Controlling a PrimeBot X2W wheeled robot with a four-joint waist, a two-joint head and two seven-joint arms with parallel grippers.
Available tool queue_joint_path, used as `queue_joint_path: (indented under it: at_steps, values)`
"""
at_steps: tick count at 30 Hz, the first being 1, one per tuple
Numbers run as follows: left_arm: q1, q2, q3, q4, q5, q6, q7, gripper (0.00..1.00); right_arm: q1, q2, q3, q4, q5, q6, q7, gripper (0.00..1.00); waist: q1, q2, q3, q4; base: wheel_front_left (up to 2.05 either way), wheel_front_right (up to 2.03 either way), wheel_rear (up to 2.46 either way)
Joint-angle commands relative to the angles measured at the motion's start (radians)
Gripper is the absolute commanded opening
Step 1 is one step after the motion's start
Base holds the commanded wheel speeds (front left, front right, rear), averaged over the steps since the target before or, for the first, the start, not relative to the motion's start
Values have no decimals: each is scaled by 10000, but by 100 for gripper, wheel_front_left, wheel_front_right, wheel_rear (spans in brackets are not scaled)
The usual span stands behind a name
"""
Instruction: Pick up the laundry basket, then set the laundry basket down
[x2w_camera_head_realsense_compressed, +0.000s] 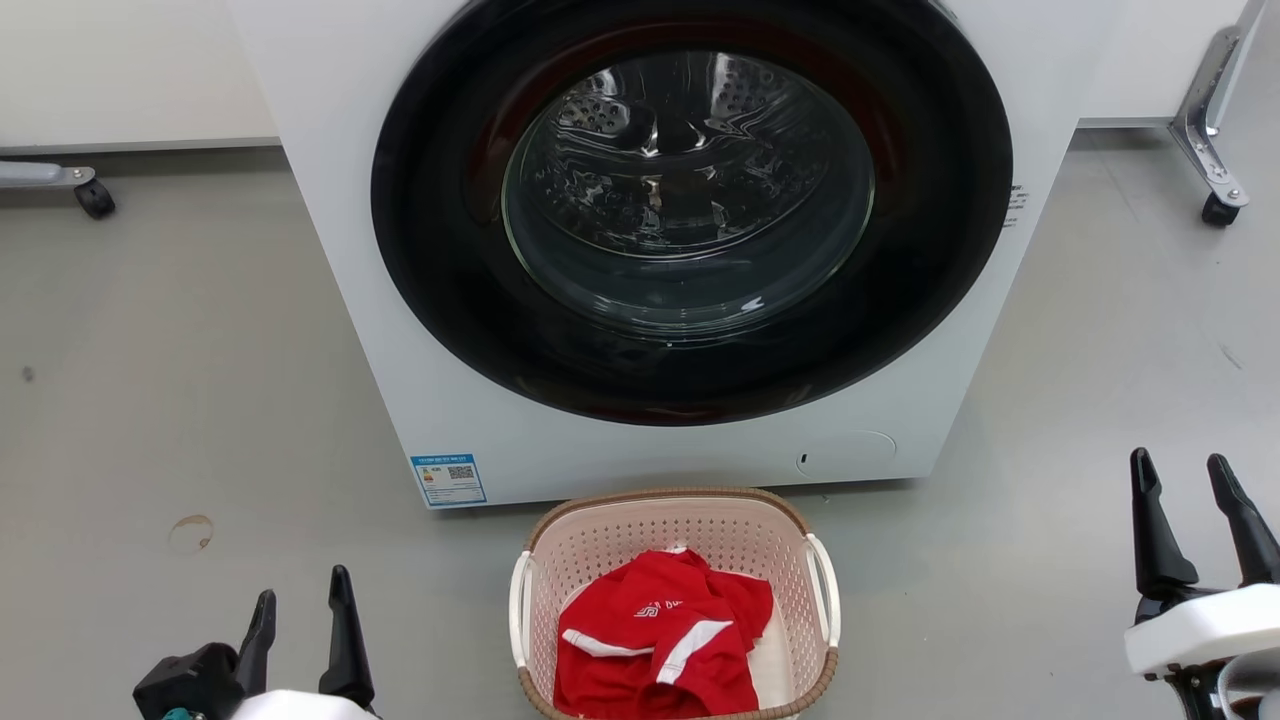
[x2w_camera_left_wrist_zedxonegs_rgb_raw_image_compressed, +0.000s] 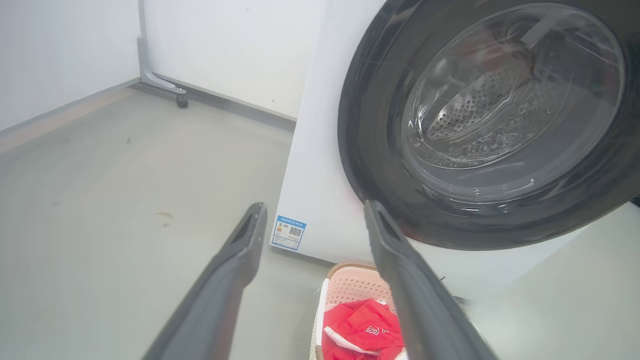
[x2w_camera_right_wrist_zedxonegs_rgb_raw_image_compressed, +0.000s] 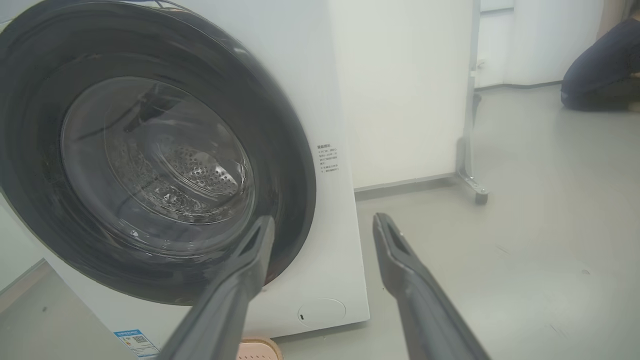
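Note:
The laundry basket (x2w_camera_head_realsense_compressed: 600, 545) stands on the floor just in front of the washing machine, pale pink with a brown woven rim and white side handles, and it holds a red garment (x2w_camera_head_realsense_compressed: 660, 640). My left gripper (x2w_camera_head_realsense_compressed: 302, 588) hangs open to the basket's left, well apart from it. My right gripper (x2w_camera_head_realsense_compressed: 1183, 462) is open far to the basket's right. In the left wrist view the laundry basket (x2w_camera_left_wrist_zedxonegs_rgb_raw_image_compressed: 350, 287) peeks out between my fingers. A sliver of the basket's rim (x2w_camera_right_wrist_zedxonegs_rgb_raw_image_compressed: 257, 347) shows at the bottom of the right wrist view.
A white washing machine (x2w_camera_head_realsense_compressed: 360, 250) with a dark round door (x2w_camera_head_realsense_compressed: 690, 210), shut, rises right behind the basket. Wheeled frame legs (x2w_camera_head_realsense_compressed: 1215, 150) stand at the back corners. A person (x2w_camera_right_wrist_zedxonegs_rgb_raw_image_compressed: 600, 65) crouches far off in the right wrist view. Grey floor spreads on both sides.

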Motion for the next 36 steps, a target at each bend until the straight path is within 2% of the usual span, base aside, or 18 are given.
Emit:
queue_joint_path:
  at_steps: [1,10,24,36]
  values:
    - [-167,232,162,-306,395,133,-135,100,-439,-285,213,-329,-441,40,-235,100,0,-1,-9,2,0,0,0]
    - [-187,512,-273,-365,1114,186,187,100,-436,-315,326,-410,-1378,44,-470,100,0,-1,-41,29,0,0,0]
    - [-156,960,-744,-813,2412,656,391,100,-437,-367,520,-437,-2952,50,-878,100,0,-1,-159,-1,0,0,0]
    - [-129,1065,-739,-936,2321,718,485,100,-443,-366,536,-315,-2878,50,-878,100,0,-1,-205,-7,0,0,0]
